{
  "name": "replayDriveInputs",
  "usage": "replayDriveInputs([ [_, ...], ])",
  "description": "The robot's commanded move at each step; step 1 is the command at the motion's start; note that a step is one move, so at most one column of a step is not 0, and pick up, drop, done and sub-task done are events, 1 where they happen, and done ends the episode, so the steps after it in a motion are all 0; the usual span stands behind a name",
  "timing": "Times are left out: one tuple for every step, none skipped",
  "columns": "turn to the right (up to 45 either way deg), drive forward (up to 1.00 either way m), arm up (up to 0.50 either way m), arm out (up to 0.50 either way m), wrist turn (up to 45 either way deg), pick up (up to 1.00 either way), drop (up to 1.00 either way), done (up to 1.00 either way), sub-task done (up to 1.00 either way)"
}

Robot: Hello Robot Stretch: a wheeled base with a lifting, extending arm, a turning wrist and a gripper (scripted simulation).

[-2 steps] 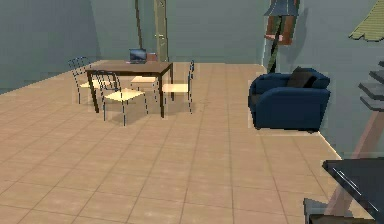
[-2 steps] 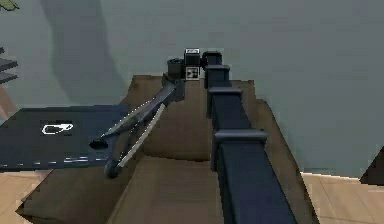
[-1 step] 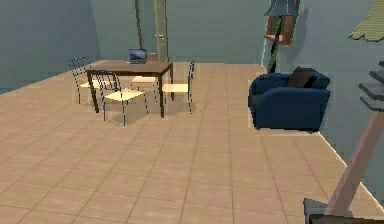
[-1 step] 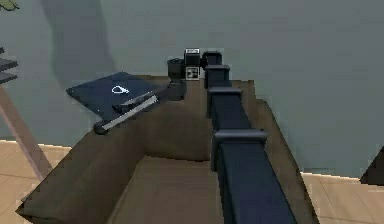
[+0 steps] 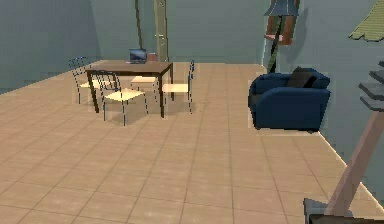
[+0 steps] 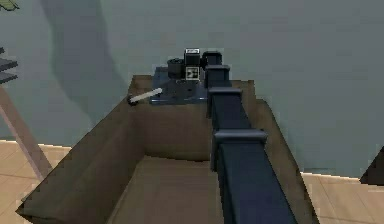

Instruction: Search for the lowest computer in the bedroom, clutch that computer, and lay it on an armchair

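Observation:
In the arm side view the dark arm (image 6: 240,140) rises from the bottom edge over a brown piece of furniture with raised sides (image 6: 95,165). At its far end stand the white marker squares (image 6: 193,53) and the gripper (image 6: 178,72). A flat dark blue-grey slab (image 6: 175,92) lies at the gripper's far end, near the brown back edge and the wall. I cannot tell whether the gripper holds it. A short pale grey bar (image 6: 146,96) sticks out at the slab's left. In the forward view a small laptop (image 5: 138,56) stands on a dark dining table (image 5: 125,70). A blue armchair (image 5: 290,100) sits at the right.
Several light-seated chairs (image 5: 122,97) ring the dining table. The tiled floor (image 5: 150,170) lies wide before it. A slanted wooden pole (image 5: 350,180) crosses the forward view's lower right. A wooden leg (image 6: 22,130) leans at the arm side view's left. Grey-blue walls close both views.

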Motion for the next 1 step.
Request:
replayDriveInputs([
  [0.0, 0.00, 0.00, 0.00, 36.0, 0.00, 0.00, 0.00, 0.00],
])
